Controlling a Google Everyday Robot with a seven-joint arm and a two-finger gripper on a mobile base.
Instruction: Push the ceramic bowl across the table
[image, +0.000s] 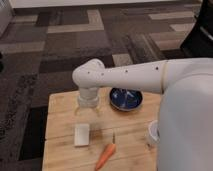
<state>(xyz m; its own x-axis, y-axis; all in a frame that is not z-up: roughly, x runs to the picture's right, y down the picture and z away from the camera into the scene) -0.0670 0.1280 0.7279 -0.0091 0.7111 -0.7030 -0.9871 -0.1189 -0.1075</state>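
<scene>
The ceramic bowl (126, 98) is shallow, glossy and dark blue, and sits at the far right of the light tan wooden table (62, 102). My white arm reaches in from the right, and its wrist points down over the far middle of the table. My gripper (88, 113) hangs below the wrist, well above the tabletop. It is to the left of the bowl and apart from it. The arm's upper part hides the bowl's far rim.
A white rectangular block (82, 135) lies near the table's middle. An orange carrot (105, 156) lies at the front edge. A white cup (152, 133) stands at the right, partly hidden by my arm. Dark patterned carpet surrounds the table.
</scene>
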